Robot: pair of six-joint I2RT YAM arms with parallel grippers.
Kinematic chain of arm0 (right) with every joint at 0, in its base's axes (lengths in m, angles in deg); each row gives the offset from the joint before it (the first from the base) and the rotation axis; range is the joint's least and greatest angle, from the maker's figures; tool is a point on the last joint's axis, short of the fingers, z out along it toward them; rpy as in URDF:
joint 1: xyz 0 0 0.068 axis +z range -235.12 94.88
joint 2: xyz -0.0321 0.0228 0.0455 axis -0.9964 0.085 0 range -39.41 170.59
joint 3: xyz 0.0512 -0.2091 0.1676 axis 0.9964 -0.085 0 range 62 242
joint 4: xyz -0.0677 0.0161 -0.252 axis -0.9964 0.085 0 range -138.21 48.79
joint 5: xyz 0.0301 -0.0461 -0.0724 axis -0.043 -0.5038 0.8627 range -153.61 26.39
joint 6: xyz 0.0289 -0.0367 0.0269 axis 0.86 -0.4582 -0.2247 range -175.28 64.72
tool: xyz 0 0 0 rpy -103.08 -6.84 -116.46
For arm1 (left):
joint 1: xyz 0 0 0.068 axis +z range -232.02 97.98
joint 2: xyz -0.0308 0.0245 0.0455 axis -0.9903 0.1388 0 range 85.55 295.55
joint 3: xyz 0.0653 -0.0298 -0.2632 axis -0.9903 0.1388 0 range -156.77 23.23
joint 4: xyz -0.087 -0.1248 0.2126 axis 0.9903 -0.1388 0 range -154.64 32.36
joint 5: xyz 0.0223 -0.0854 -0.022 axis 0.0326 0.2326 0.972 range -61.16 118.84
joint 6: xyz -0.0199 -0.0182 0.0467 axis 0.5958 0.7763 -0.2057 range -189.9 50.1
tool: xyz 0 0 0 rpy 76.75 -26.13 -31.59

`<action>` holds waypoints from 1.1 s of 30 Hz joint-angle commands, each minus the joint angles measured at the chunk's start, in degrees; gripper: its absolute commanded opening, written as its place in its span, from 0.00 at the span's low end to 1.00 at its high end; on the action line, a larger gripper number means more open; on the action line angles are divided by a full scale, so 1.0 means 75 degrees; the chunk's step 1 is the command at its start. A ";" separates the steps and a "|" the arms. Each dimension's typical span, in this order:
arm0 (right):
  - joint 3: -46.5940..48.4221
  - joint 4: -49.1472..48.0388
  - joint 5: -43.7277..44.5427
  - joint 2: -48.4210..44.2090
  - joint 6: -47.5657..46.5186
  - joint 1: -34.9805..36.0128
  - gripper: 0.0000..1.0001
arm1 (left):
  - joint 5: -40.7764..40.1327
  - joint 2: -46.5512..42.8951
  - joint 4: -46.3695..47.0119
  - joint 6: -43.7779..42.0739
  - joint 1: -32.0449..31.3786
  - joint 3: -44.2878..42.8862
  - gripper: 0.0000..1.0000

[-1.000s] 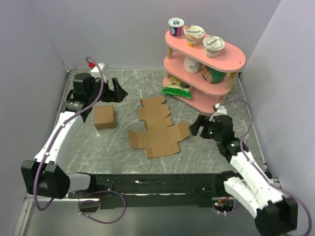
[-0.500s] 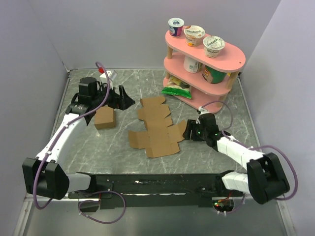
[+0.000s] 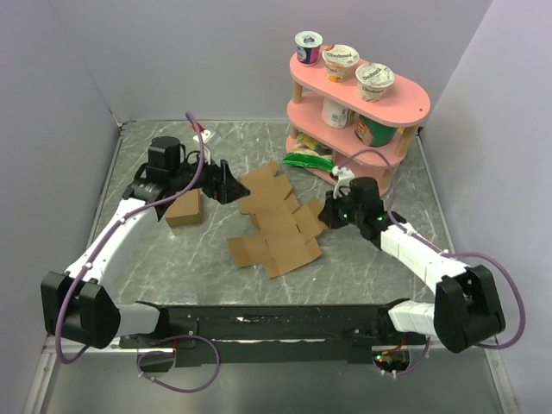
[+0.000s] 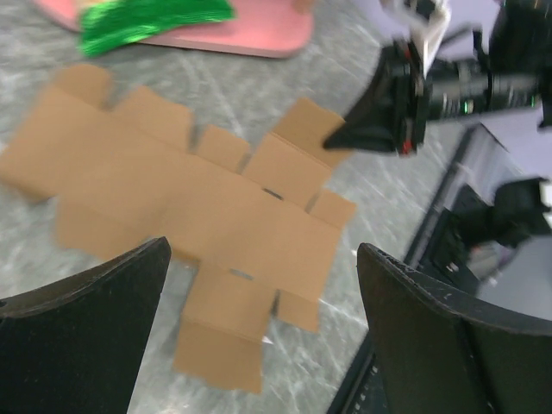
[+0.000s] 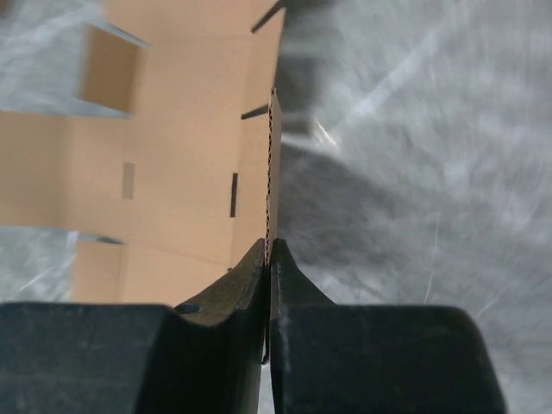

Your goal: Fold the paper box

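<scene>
Both arms have come in toward the box (image 3: pixel 276 228) since a second ago, and the flat sheet has turned a little on the table (image 3: pixel 164 259). The right jaws, which stood apart then, are now closed.

At 9 o'clock of the sheet a small cube (image 3: pixel 183 207) stands alone and nothing touches it. Just beside it, at 10 o'clock of the sheet, hangs the left gripper (image 3: pixel 226 183). Its fingers (image 4: pixel 95 328) are wide apart and hold nothing; in the wrist view the sheet lies below, between them.

The box is in the middle of the table, unfolded, with its tabs and rounded flaps spread out.

At 3 o'clock of the sheet the right gripper (image 3: pixel 330 211) is clamped on the box. In its wrist view the two fingers (image 5: pixel 228 297) are pressed together on the thin edge of one flap, and the rest of the sheet goes away to the left.

At 1 o'clock, at the far side of the table, stands a pink shelf (image 3: pixel 405 108) with a green bag (image 3: pixel 309 157) on its lowest level, apart from the sheet.
</scene>
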State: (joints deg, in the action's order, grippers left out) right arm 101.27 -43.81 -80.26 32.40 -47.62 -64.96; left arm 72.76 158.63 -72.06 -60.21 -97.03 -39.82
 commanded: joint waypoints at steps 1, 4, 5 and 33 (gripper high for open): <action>0.1579 0.1072 -0.1269 -0.0598 -0.1617 -0.0005 0.08 | 0.1279 0.0275 0.0141 -0.0261 -0.0237 -0.0628 0.96; 0.2669 0.1801 -0.1786 -0.0563 -0.2169 -0.0005 0.08 | 0.1666 0.0440 0.0036 -0.0191 -0.0366 -0.1224 0.96; 0.2941 0.2291 -0.1858 -0.0551 -0.2367 -0.0005 0.05 | 0.1725 0.0463 0.0000 -0.0191 -0.0390 -0.1366 0.96; 0.7596 0.7241 -0.3558 0.0632 -0.4420 0.0288 0.00 | -0.0852 0.2326 -0.2601 -0.2757 -0.3143 -0.5586 0.96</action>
State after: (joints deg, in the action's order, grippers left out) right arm 155.04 7.21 -105.22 37.19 -78.83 -64.28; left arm 73.35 174.45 -87.20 -76.38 -117.84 -78.48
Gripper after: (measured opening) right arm 0.015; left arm 0.961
